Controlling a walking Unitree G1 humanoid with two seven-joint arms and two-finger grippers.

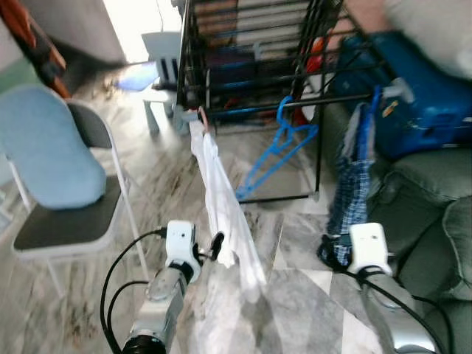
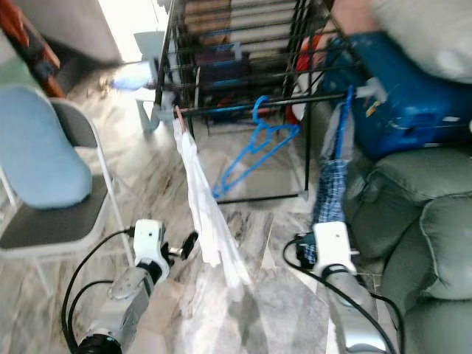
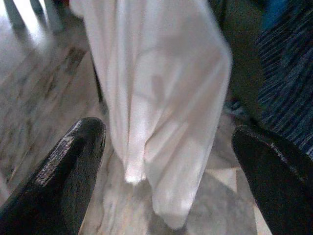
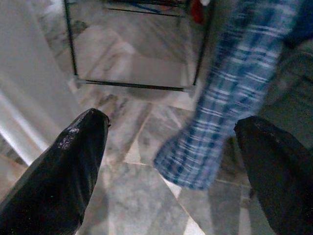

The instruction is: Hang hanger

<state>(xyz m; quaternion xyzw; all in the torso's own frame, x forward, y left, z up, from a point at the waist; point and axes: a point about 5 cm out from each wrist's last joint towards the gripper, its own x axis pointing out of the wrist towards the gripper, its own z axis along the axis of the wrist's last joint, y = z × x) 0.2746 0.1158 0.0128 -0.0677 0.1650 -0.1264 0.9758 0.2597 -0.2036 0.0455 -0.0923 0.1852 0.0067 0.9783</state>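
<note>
Black wire drying rack [image 1: 243,51] standing on a marbled tile floor [image 1: 295,295], with a horizontal rail across its front. On that rail, hooked and tilted, a blue plastic hanger [image 1: 276,151], bare of clothing. Just beside it toward the rack's left end, a white garment [image 1: 221,199] hung from a pinkish hanger hook [image 1: 200,113] and trailing down toward the floor. At the rail's right end, a blue plaid garment [image 1: 352,184] hanging from another blue hook. Left gripper [image 3: 166,161] raised close to the lower part of the white garment, fingers [image 3: 73,166] spread wide with the cloth between and beyond them, not touching it as far as can be told. Right gripper [image 4: 171,161] up near the bottom of the plaid garment, fingers [image 4: 68,161] likewise spread apart, gripping nothing. To the left, a folding chair [image 1: 66,214] with a light blue cushion [image 1: 48,147] leaning on its back. To the right, a dark green sofa [image 1: 428,214], and behind it a blue bag [image 1: 420,103]. Blurred farther parts of the room.
</note>
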